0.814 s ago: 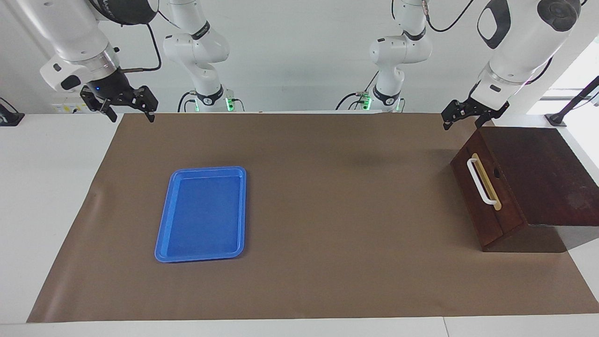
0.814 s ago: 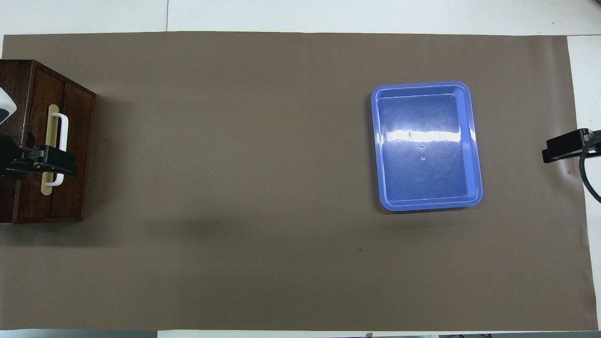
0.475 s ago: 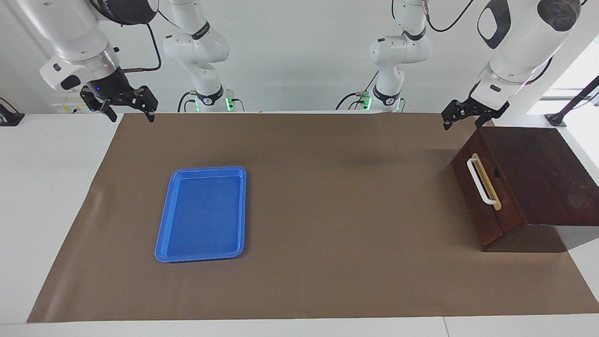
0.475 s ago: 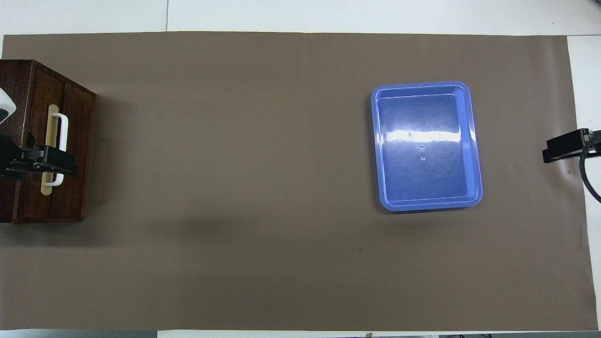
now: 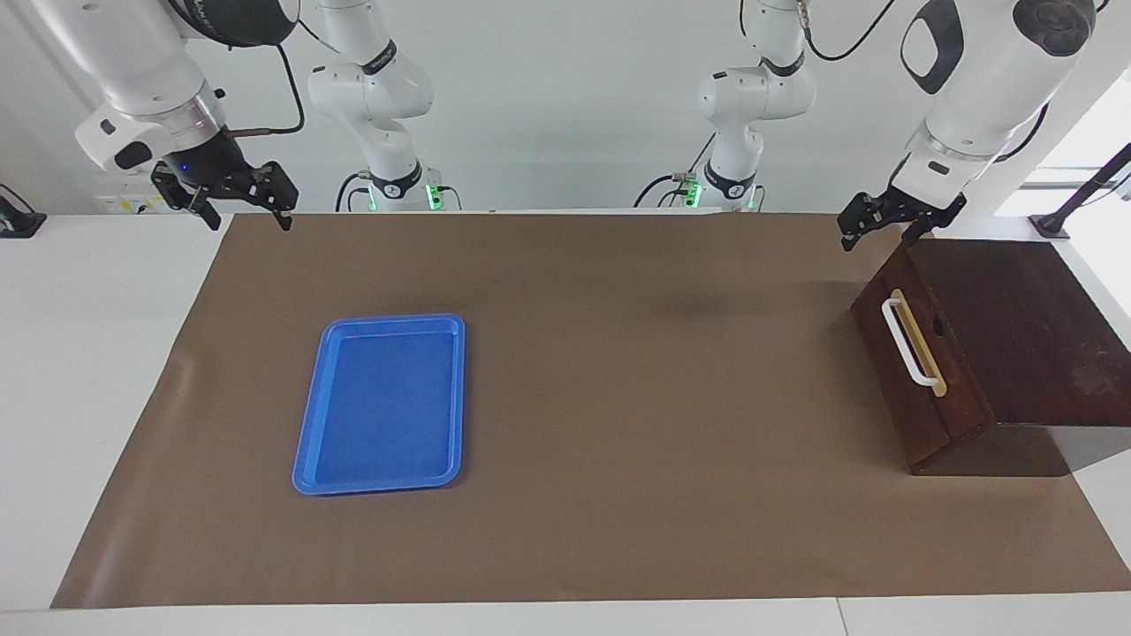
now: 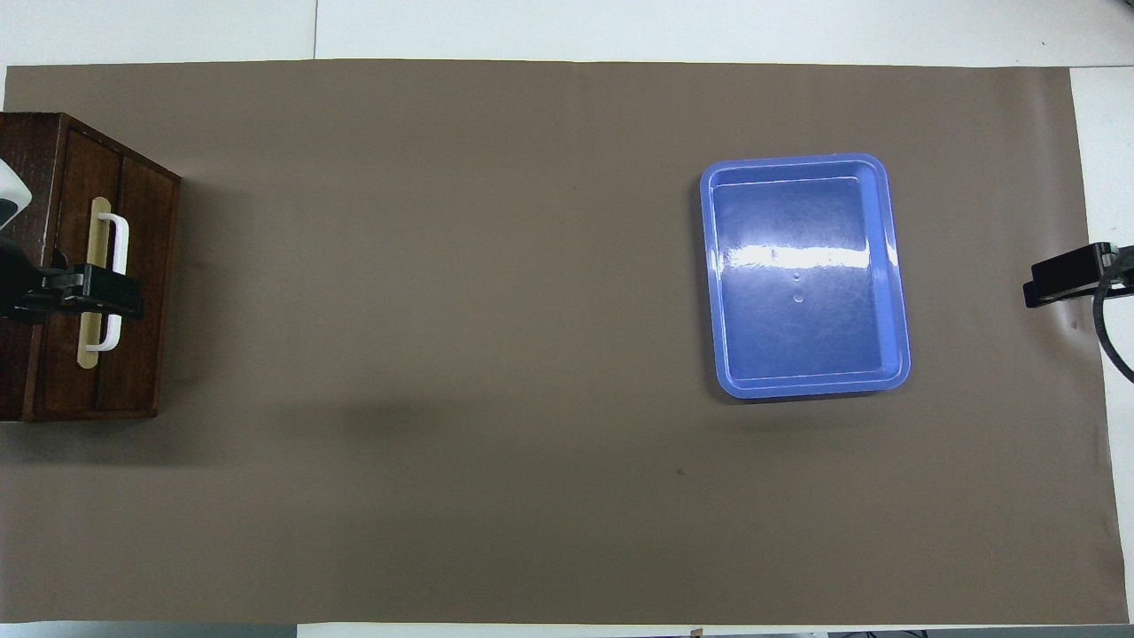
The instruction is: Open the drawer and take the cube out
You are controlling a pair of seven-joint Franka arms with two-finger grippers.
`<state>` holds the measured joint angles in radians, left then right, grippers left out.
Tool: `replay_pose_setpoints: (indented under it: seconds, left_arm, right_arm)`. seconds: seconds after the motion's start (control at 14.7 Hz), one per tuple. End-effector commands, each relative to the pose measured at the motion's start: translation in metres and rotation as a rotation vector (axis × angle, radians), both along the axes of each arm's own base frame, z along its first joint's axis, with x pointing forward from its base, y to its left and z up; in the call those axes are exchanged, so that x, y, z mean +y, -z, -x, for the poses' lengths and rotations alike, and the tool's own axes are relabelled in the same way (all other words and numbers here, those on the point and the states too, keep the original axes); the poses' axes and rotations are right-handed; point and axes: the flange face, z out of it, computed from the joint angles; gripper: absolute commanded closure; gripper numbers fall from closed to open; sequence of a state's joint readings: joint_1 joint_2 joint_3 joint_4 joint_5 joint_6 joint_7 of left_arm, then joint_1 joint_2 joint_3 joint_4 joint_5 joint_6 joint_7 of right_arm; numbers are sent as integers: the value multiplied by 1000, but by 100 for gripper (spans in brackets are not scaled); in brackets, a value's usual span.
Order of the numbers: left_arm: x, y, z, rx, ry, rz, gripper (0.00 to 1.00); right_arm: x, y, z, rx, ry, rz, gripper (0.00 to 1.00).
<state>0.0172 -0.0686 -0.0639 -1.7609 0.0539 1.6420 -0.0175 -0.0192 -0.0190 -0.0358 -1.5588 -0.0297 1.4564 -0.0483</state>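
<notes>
Drawer [image 5: 919, 367] status as I read it from my station: fully shut, its dark reddish-brown front flush in the dark wooden box [image 5: 1025, 327] at the left arm's end of the table. The white bar handle [image 5: 908, 343] sits on a tan strip [image 5: 923, 349] across that front. I see no cube in either view.

Left gripper [image 5: 884, 231]: in the air over the middle of the wooden box's handle side, above the drawer front. Its two fingers stand apart with a clear gap between the tips, and they hold nothing. In the facing view there is open space between the fingertips and the handle below them, so I read no contact. In the overhead view the same gripper [image 6: 97, 301] covers the middle of the handle bar, which places the handle directly under the claw.

Right gripper [image 5: 240, 212]: in the air near the middle of the brown mat's edge at the right arm's end of the table. Its fingers are spread and hold nothing. The right arm waits there. In the overhead view only part of it [image 6: 1063, 282] shows at the edge of the view.

Blue plastic tray [image 5: 382, 404]: flat on the mat, well apart from the right gripper and about as far from the robots as it, lying toward the right arm's end. It is well apart from the left gripper and from the drawer.
</notes>
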Motion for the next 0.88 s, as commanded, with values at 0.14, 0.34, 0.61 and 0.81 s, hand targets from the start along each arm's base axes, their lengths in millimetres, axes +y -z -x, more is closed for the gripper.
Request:
replay_pose_setpoints:
  seconds: [0.14, 0.34, 0.61, 0.81]
  left_arm:
    - [-9, 56, -5, -66, 112, -158, 0]
    - [-12, 96, -25, -70, 192, -259, 0]
    - [-19, 129, -44, -86, 289, -351, 0]
    - [-8, 150, -51, -111, 313, -365, 0]
  right_arm:
    - [-5, -1, 4, 6, -11, 2, 0]
    - [-4, 1, 5, 11, -28, -1, 0]
    - [-3, 17, 19, 40, -167, -20, 0]
    - [3, 39, 32, 29, -292, -76, 0]
